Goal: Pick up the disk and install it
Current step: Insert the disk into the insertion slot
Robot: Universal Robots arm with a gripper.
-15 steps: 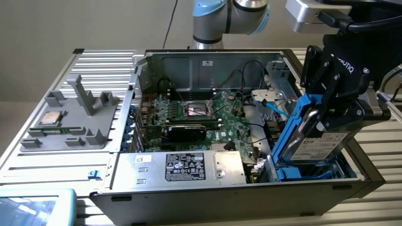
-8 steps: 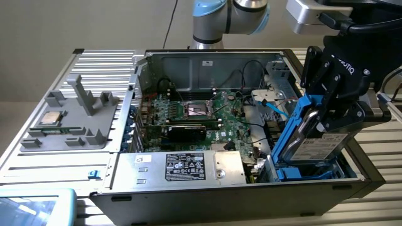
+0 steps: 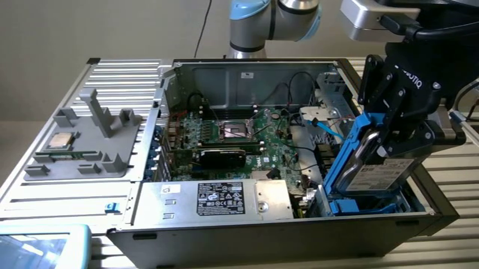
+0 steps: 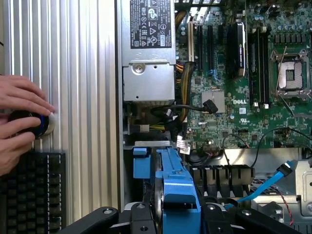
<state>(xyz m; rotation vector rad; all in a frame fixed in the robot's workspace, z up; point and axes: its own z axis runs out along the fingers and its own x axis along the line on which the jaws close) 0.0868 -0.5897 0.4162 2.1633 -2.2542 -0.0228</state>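
Ribbed table point(image 3: 449, 246), end effector point(image 3: 385, 148) clasping part-hidden disk point(image 3: 378, 175)

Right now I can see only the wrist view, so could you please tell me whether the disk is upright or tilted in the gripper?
Observer: Tilted. The disk leans steeply in the gripper, with its white label showing.
Operator: Thank you. Where is its lower end?
Observer: Low inside the computer case, in the corner at the exterior view's right.
Operator: And what lies outside, on the other side?
Observer: A processor chip rests on a grey tray at the exterior view's left.
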